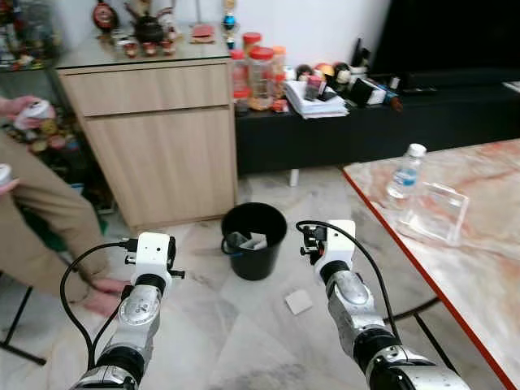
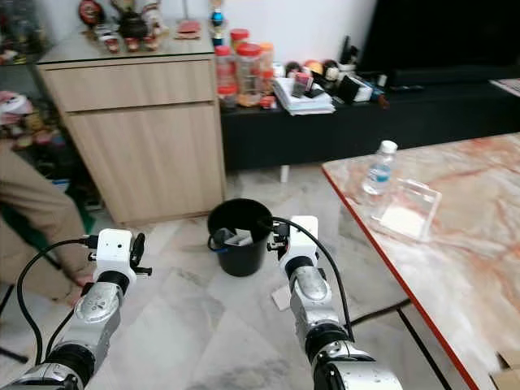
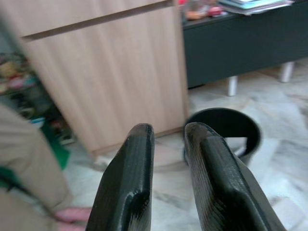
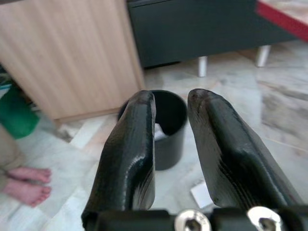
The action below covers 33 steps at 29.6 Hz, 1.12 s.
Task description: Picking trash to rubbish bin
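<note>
Trash for this job looks to be the small pale scrap of paper (image 1: 298, 301) lying flat on the marble floor (image 1: 227, 333), just near and right of the black rubbish bin (image 1: 254, 240), which already holds some crumpled white bits.

At far left a seated person's trouser leg (image 1: 41, 219) and bare feet (image 1: 101, 294) sit beside the wooden cabinet (image 1: 154, 138). Next comes the left gripper (image 3: 166, 178), raised in front of the body; its fingers stand slightly apart with nothing between them, aimed at the cabinet and bin. The bin stands mid-floor. The right gripper (image 4: 171, 154) is likewise released and empty, looking over the bin with the scrap near and to the right of it. Further right, a marble table (image 1: 487, 268) carries a water bottle (image 1: 405, 172) and a clear plastic container (image 1: 435, 213).

The scrap is probably very light, thin and limp, lying flush with slick stone, so a pinch at one lifted edge or corner seems best; a squeeze from above may just slide it. It is roughly square, so no clear long axis; its corners sit slightly skewed to the floor tiles.
</note>
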Tool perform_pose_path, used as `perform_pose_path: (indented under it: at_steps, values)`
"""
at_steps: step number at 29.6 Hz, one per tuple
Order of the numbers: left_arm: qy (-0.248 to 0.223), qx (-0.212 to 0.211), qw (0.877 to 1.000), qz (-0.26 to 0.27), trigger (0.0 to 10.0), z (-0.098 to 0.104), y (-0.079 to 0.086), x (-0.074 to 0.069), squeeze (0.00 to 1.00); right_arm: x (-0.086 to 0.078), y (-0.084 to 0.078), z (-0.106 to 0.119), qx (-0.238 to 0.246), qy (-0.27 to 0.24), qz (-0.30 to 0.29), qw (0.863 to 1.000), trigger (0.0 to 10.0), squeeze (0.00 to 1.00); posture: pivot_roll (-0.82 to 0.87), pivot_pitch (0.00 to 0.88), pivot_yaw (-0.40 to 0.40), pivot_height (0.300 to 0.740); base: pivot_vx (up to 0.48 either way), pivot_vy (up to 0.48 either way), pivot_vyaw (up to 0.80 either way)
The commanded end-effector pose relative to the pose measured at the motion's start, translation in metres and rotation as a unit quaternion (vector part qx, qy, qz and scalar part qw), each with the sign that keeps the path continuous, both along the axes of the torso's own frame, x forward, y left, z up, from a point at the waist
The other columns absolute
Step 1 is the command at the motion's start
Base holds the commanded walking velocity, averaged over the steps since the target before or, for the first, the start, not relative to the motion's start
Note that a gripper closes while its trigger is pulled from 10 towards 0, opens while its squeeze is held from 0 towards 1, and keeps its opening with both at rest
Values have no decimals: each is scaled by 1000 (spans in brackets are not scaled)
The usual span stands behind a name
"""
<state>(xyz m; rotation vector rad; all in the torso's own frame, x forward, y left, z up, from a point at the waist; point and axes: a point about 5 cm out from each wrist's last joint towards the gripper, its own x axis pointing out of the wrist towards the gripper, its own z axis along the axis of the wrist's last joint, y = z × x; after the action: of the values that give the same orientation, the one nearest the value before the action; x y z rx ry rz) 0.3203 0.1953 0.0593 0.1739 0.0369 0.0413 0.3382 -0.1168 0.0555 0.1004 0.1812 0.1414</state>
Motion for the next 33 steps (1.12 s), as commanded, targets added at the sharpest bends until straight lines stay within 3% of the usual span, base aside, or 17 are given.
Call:
perform_pose_path:
  at_steps: [1,12,28,33]
  values:
    - [7,-3,1000,2,10000,-5,1,-3,0,0,2,0,-4,-2,5,1000,10000,0,38,0,-21,740,0,0,-800]
    - [3,-6,1000,0,10000,-4,2,-4,0,-3,9,-3,-8,0,17,1000,10000,0,42,0,-16,740,0,0,-800]
    - [0,-26,1000,-4,10000,2,-9,4,0,-2,14,0,-16,-9,27,999,10000,0,33,0,-7,740,0,0,-800]
    - [0,-27,1000,-3,10000,0,-8,3,0,-3,13,0,-17,-8,25,1000,10000,0,37,0,-8,740,0,382,-800]
